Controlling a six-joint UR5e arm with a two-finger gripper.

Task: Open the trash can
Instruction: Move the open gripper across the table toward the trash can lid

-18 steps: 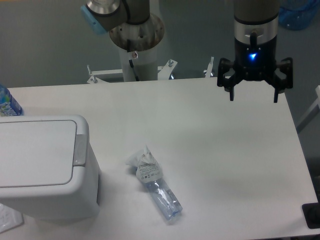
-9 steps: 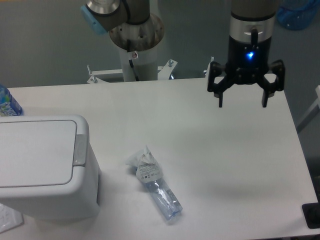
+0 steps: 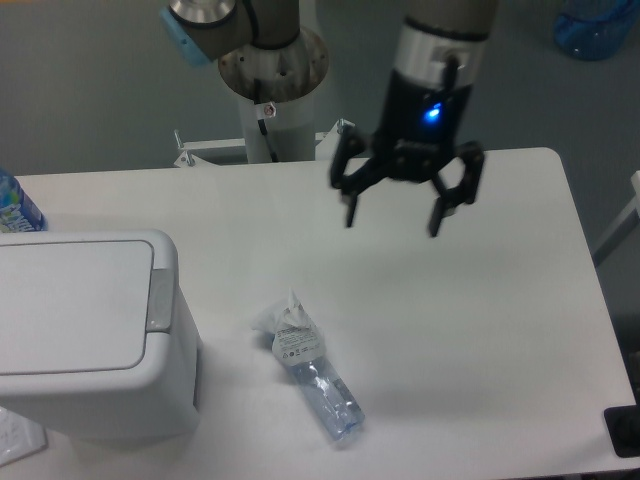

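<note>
trash can [image 3: 90, 340]: left side cut off by frame edge
blue-labelled bottle [image 3: 15, 207]: only partly in frame at left edge
arm [image 3: 440, 40]: upper part out of frame
black object [image 3: 624, 432]: cropped at right edge, unidentifiable

Trash can [image 3: 85, 340]: smooth white plastic, slight sheen, w/ matt grey strip. Bottle [image 3: 310, 372], lower centre: crushed clear plastic, glossy, paper label. Table [image 3: 500, 320]: smooth matt white. Gripper [image 3: 393, 216], upper centre: matt black, metal-looking silver wrist above.
</note>
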